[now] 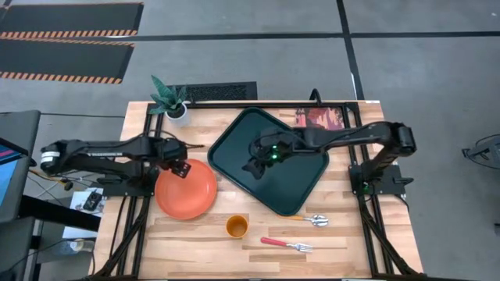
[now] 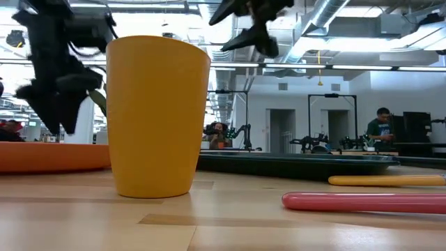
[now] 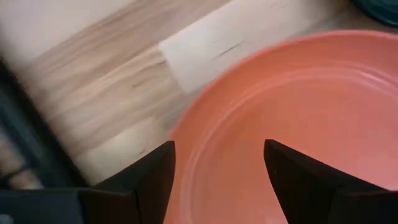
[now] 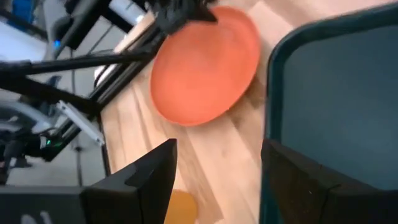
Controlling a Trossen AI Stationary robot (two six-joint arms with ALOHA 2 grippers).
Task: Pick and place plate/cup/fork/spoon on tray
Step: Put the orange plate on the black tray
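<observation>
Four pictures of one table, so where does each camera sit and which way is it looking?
High view: overhead, straight down; both arms, dark rectangular tray.
Low view: tabletop level, past the orange-yellow cup into the room; grippers hang above.
Left wrist view: on the left arm, over the round orange-red plate; left gripper open.
Right wrist view: right gripper open, over tray and plate.
All four show the plate.

Left pincer (image 1: pixel 180 167) and right pincer (image 1: pixel 255 165) apparently both spread.

a robotics lab: exposed ceiling ducts (image 2: pixel 334 28), more robot rigs (image 2: pixel 327 143) behind.
</observation>
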